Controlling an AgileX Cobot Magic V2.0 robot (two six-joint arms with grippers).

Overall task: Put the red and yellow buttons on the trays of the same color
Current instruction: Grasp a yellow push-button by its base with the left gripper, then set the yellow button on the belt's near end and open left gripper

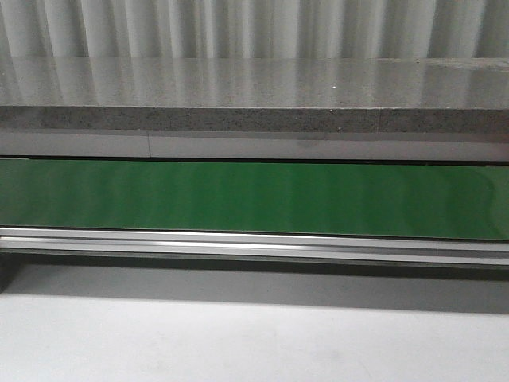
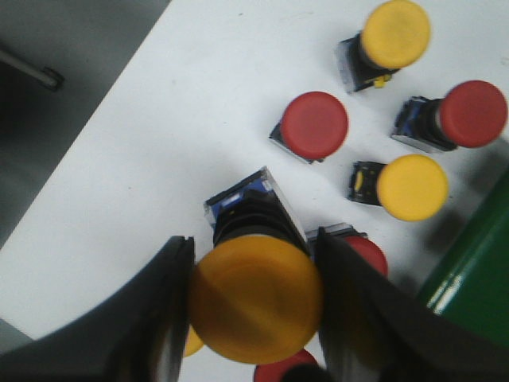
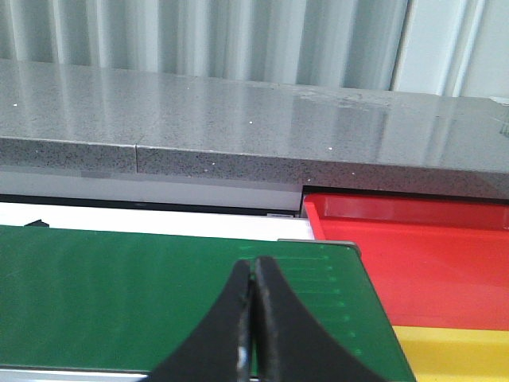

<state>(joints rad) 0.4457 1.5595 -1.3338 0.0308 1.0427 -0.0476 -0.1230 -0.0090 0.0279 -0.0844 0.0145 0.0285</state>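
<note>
Yellow button (image 2: 254, 298), a stiff, light plastic mushroom switch, sits clamped at its smooth cap between the fingers of the left gripper (image 2: 256, 306) above the white table (image 2: 159, 159). That rounded cap looks slippery, so gripping the squarer body below would likely hold better. The right gripper (image 3: 253, 318) is closed on nothing over the green belt (image 3: 119, 294).

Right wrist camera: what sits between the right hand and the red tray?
Only bare green belt lies between the shut right hand and the red tray; no buttons show on that stretch in the right wrist view.
</note>
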